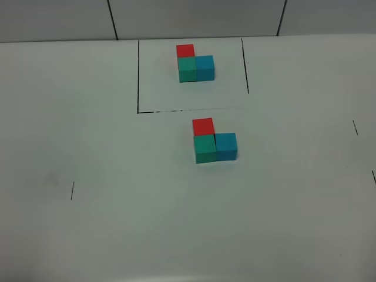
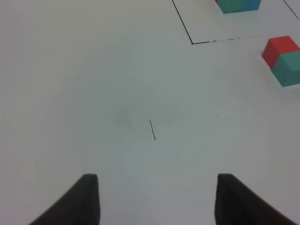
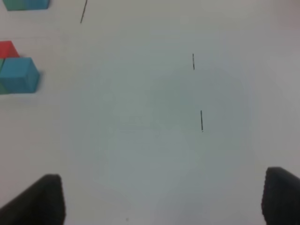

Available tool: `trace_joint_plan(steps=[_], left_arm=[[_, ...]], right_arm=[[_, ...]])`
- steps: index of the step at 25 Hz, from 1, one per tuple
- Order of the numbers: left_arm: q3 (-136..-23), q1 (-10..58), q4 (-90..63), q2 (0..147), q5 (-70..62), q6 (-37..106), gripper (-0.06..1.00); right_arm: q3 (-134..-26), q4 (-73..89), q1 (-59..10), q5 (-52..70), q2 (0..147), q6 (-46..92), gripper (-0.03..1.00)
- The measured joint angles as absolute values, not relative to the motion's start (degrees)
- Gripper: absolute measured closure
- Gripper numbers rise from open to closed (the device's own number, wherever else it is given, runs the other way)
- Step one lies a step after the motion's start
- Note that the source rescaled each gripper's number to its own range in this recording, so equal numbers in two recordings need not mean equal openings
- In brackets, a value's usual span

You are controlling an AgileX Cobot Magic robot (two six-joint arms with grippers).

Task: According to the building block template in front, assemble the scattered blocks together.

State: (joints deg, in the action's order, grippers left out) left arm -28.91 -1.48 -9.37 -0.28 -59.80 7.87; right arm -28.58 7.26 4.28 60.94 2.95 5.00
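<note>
Just in front of the black frame [image 1: 138,76] on the table [image 1: 88,235], you have three loose cubes: one red cube [image 1: 202,126], one green cube [image 1: 205,148] and one blue cube [image 1: 226,145]. They sit touching in an L, matching the template [image 1: 195,63] inside the frame, which is also three cubes, one of each colour. By the look of it, your assembly is done.

If you must nudge anything, expect small, light, rigid cubes with matte faces that should hold well; take one by two opposite flat sides, and mind that its neighbours will slide easily.

Your left tool [image 2: 157,197] is spread open over bare table, holding nothing. Your right tool [image 3: 164,197] is likewise wide apart and empty, off to the side of the blue cube.
</note>
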Motion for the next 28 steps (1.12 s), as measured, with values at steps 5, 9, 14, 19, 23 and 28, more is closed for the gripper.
trace_joint_plan(steps=[5, 9, 14, 19, 23, 28], left_arm=[[-28.91, -1.48, -9.37, -0.28, -59.80, 7.87, 0.73], [-28.91, -1.48, -9.37, -0.28, -59.80, 7.87, 0.73], [-28.91, -1.48, -9.37, -0.28, -59.80, 7.87, 0.73], [-28.91, -1.48, -9.37, -0.28, -59.80, 7.87, 0.73], [-28.91, -1.48, -9.37, -0.28, -59.80, 7.87, 0.73], [-28.91, -1.48, -9.37, -0.28, -59.80, 7.87, 0.73]], right_arm=[[-28.58, 7.26, 3.87, 60.94, 2.95, 5.00, 0.15], [-28.58, 7.26, 2.61, 60.94, 2.95, 5.00, 0.16], [-28.58, 7.14, 2.61, 60.94, 2.95, 4.31, 0.16], [-28.58, 5.14, 2.61, 60.87, 2.95, 1.36, 0.16], [-28.58, 4.69, 2.61, 60.75, 2.95, 0.47, 0.16], [-28.58, 4.67, 2.61, 60.72, 2.95, 0.47, 0.16]])
